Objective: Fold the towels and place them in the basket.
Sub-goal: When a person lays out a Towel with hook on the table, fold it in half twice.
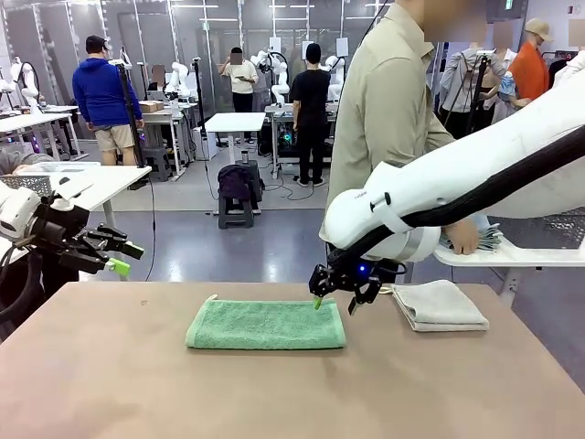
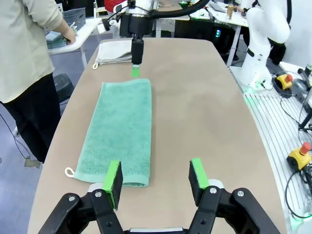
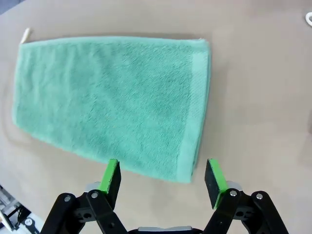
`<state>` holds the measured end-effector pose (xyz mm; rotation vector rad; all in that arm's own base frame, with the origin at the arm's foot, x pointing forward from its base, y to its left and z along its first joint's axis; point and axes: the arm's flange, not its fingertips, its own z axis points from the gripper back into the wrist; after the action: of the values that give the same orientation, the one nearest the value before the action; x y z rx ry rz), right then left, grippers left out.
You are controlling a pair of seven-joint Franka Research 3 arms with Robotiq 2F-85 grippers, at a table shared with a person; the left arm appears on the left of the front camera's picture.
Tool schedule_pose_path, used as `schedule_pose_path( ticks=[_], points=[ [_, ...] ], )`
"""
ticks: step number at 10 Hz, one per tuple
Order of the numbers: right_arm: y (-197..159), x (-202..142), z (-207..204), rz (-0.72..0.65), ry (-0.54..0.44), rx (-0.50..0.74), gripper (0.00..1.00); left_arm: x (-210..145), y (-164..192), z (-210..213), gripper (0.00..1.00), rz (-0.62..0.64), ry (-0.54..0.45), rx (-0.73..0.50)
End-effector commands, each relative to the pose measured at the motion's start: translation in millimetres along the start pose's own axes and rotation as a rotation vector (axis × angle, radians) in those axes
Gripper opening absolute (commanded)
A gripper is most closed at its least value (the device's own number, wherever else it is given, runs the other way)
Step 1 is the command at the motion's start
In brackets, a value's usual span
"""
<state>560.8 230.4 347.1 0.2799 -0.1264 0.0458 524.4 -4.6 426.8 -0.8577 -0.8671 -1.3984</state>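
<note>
a green towel (image 1: 266, 325) is lying folded flat in the middle of the bench (image 1: 292, 393), and a folded beige-grey towel (image 1: 440, 305) is sitting near its right end. the right gripper (image 1: 335, 300) is hovering just above the green towel's right end, jaws standing open and empty. the left gripper (image 1: 123, 258) is hanging off the bench's left edge, jaws parted, gripping nothing.

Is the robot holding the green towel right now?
No. The green towel lies flat on the table, and the right gripper hovers open above its end without touching it.
</note>
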Motion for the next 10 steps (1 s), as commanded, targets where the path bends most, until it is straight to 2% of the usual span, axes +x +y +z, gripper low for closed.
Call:
schedule_pose_path(
  ticks=[1, 10],
  points=[
    [11, 14, -9, -0.082, -0.033, -0.058, 0.87, 0, -4, -1, 0.70, -0.002, 0.020, 0.009],
    [8, 28, -55, -0.182, -0.015, -0.117, 0.87, 0, -4, -1, 0.70, -0.002, 0.020, 0.009]
  ],
)
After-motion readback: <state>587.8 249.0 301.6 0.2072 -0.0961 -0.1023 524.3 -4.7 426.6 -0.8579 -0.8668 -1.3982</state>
